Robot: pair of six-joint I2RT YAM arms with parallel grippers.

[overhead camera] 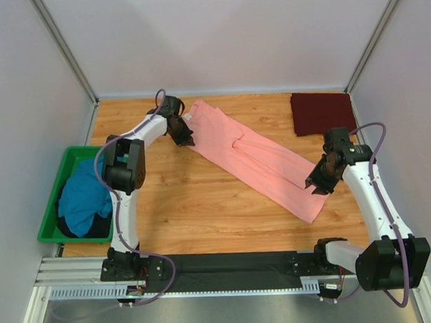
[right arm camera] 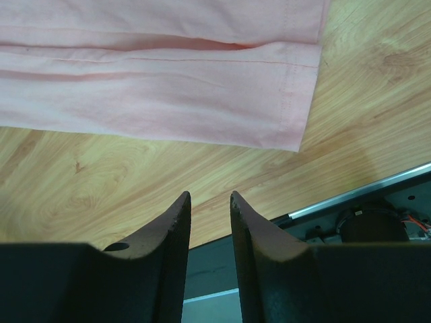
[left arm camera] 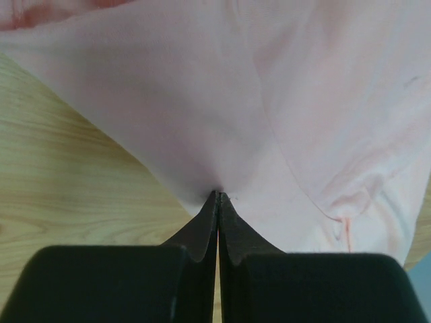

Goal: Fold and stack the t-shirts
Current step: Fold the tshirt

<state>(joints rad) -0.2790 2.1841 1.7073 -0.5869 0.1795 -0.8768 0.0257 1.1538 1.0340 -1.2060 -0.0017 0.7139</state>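
Three tees make up this job, and the pink tee [overhead camera: 254, 156] is the one in hand. It lies on the worktop [overhead camera: 196, 205] as a long narrow strip, folded lengthwise, running diagonally from far left to near right. The maroon tee [overhead camera: 322, 112] sits folded in the far right corner, well apart from it. The teal tee [overhead camera: 81, 199] is heaped unfolded in the bin [overhead camera: 48, 237] at my left.

My left fingers [left arm camera: 209, 225] are clenched on pink cloth at the strip's far-left end; the left wrist view shows the fabric drawn to a point at their tips. My right fingers [right arm camera: 180, 212] are slightly parted and grasp nothing. They hover over bare wood just short of the hem corner, with the stitched hem lying flat ahead of them.

I judge the lengthwise fold done and the crosswise fold as the step now due. The next move falls to my right arm: ease forward and down to the hem corner, slide one finger under every layer there, and close. Catching only the top layer would let the strip open out. With both ends held, I would draw the strip taut, then carry one end over onto the other, keeping the edges in line. The maroon tee looks like the base for the stack.
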